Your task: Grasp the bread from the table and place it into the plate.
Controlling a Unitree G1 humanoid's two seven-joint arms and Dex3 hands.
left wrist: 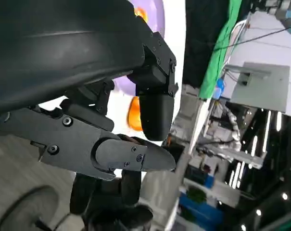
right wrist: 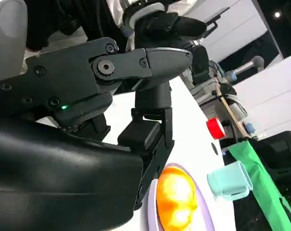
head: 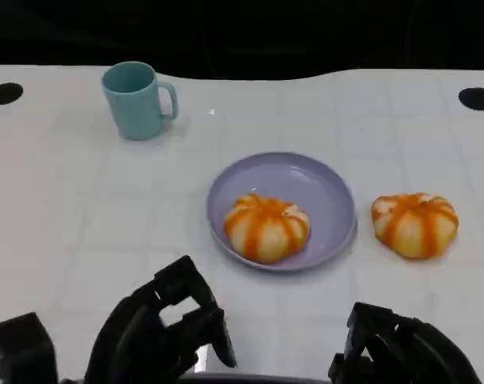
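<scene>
Head view: my right hand (head: 402,352) hangs empty, fingers nearly closed, near the desk (head: 66,216) edge; I should reach forward-right over the loose bread (head: 415,224), cup it gently, then carry it left to the plate (head: 306,180).

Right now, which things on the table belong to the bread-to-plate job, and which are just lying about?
Job:
- bread on the table, right of the plate
- purple plate, already holding one bread
- left hand and right hand, both empty, near edge

Lying about:
- teal mug, far left
</scene>
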